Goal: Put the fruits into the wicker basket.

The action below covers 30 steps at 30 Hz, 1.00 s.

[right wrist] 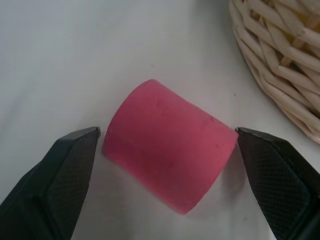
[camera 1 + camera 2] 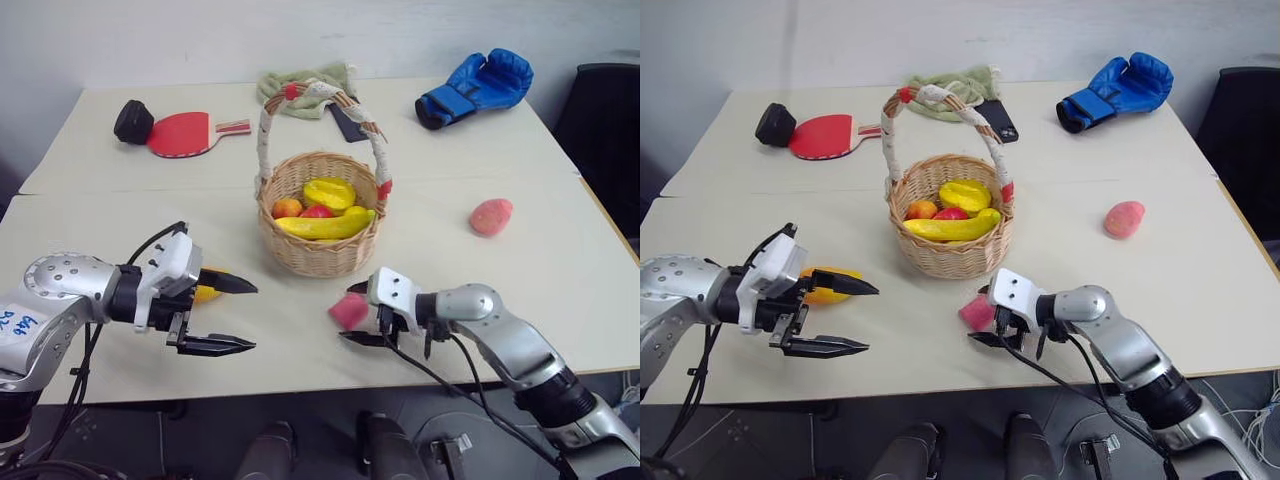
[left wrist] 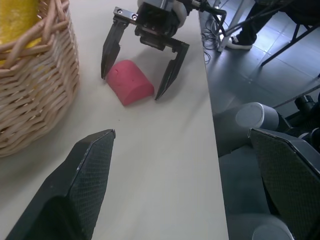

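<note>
The right gripper (image 2: 352,314), at lower centre of the left eye view, stands spread wide and grasps nothing yet; its 2 fingers straddle a pink-red fruit piece (image 2: 349,309) lying on the table (image 2: 560,250), just in front of the wicker basket (image 2: 322,248). In the right wrist view each pad sits close beside the piece (image 1: 170,162) with a slim gap on both sides. To do this step well, the fingers should likely close evenly across the flat ends and stay low, so the rounded body cannot roll away.

The piece is a short, half-round block; its long axis runs roughly from one finger to the other.

The left gripper (image 2: 228,314), at lower left, is also released and empty, with the orange-yellow mango (image 2: 829,284) lying just behind it on the table, pointing sideways across the frame.
</note>
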Available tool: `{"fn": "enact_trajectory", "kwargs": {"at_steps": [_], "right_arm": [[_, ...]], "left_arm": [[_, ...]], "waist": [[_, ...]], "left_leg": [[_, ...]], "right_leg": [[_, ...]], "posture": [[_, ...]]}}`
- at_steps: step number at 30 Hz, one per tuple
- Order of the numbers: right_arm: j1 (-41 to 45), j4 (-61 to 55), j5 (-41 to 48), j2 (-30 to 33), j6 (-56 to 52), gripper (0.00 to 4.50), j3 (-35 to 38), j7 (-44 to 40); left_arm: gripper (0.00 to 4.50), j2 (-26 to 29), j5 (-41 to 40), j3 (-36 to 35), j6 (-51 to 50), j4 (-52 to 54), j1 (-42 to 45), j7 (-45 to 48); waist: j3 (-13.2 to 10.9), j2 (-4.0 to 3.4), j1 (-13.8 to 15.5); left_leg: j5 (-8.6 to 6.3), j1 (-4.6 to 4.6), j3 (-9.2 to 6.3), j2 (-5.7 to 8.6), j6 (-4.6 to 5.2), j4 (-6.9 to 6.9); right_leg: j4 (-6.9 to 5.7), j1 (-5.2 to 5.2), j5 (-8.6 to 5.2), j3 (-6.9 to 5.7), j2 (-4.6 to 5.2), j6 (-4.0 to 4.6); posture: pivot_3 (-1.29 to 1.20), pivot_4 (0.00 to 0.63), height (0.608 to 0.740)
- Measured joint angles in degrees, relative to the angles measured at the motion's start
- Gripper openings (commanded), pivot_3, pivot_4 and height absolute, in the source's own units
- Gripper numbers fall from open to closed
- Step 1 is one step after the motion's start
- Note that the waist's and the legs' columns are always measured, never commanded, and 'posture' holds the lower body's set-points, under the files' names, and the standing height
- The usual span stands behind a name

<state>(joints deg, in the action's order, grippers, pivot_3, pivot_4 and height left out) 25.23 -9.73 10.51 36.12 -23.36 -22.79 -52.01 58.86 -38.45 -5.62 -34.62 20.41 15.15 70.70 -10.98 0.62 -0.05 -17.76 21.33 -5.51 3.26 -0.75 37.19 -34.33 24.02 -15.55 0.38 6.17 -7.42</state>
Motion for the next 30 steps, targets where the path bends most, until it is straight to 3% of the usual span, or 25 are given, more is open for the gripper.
{"fn": "enact_trajectory", "kwargs": {"at_steps": [3, 6, 11, 13, 17, 23, 26, 30], "right_arm": [[0.3, 1.2, -0.4, -0.4, 1.4, 3.88, -0.1, -0.8], [-1.2, 0.9, 0.2, -0.4, 1.2, 2.94, 1.1, -1.4], [-6.8, -3.7, 5.2, -0.9, -3.6, 1.67, 8.7, 0.6], [-10.6, -7.3, 8.6, -1.4, -6.8, 1.67, 15.0, 3.5], [-24.8, -13.0, 14.4, -1.5, -15.1, 1.67, 38.5, 12.6], [-35.2, -11.3, 14.8, -3.8, -20.2, 1.67, 57.3, 23.2], [-35.5, -9.5, 15.0, -5.5, -21.7, 2.35, 59.4, 26.0], [-35.4, -8.2, 16.1, -6.0, -22.0, 3.81, 59.6, 27.4]], "left_arm": [[4.5, -0.3, 0.5, 0.0, 0.5, -0.4, 0.0, 0.1], [4.5, -1.8, 0.4, 0.0, 0.7, -0.4, 0.5, 0.0], [4.5, -4.9, -0.9, 0.3, -0.5, -0.7, 3.6, -0.7], [4.5, -6.9, -2.1, 0.9, -1.8, -1.0, 5.8, -1.2], [4.5, -11.9, -4.7, 2.6, -4.7, -1.3, 10.3, -2.8], [4.5, -16.7, -3.8, 6.3, -4.7, -3.7, 13.9, -3.6], [4.5, -17.5, -3.2, 7.2, -4.2, -4.6, 14.0, -2.9], [4.5, -17.5, -2.2, 7.9, -3.5, -5.6, 15.5, -2.0]], "waist": [[0.0, 0.0, -0.1], [0.0, 0.0, 0.0], [0.0, 0.0, 0.3], [0.0, 0.0, 0.3], [0.0, 0.0, 1.6], [0.0, 0.0, 1.0], [0.0, 0.0, 0.0], [0.0, 0.0, 0.0]], "left_leg": [[0.01, -0.07, 0.01, 0.0, -0.01, 0.02], [0.04, -0.11, 0.0, 0.0, -0.04, 0.04], [0.07, -0.11, -0.1, 0.03, 0.01, 0.14], [0.07, -0.13, -0.11, 0.03, 0.01, 0.14], [0.1, -0.07, -0.1, 0.12, -0.03, 0.16], [0.09, -0.26, 0.14, 0.15, 0.05, 0.11], [0.09, -0.34, 0.14, 0.04, 0.05, 0.1], [0.09, -0.35, 0.1, -0.01, 0.04, 0.09]], "right_leg": [[0.06, 0.0, -0.01, 0.02, 0.0, 0.01], [-0.1, 0.0, -0.01, 0.01, 0.0, 0.01], [-0.32, 0.0, 0.0, 0.01, 0.02, 0.01], [-0.37, 0.0, 0.0, 0.01, 0.03, 0.01], [-0.38, -0.01, 0.0, 0.04, 0.05, 0.0], [-0.43, -0.03, 0.01, 0.15, -0.05, -0.01], [-0.57, -0.03, 0.0, 0.19, -0.2, 0.07], [-0.61, -0.03, -0.01, 0.23, -0.25, 0.1]], "posture": [[0.0, 0.15, 0.74], [0.0, 0.15, 0.74], [0.0, 0.15, 0.74], [0.0, 0.15, 0.74], [0.0, 0.15, 0.74], [0.0, 0.15, 0.74], [0.0, 0.15, 0.74], [0.0, 0.15, 0.74]]}}
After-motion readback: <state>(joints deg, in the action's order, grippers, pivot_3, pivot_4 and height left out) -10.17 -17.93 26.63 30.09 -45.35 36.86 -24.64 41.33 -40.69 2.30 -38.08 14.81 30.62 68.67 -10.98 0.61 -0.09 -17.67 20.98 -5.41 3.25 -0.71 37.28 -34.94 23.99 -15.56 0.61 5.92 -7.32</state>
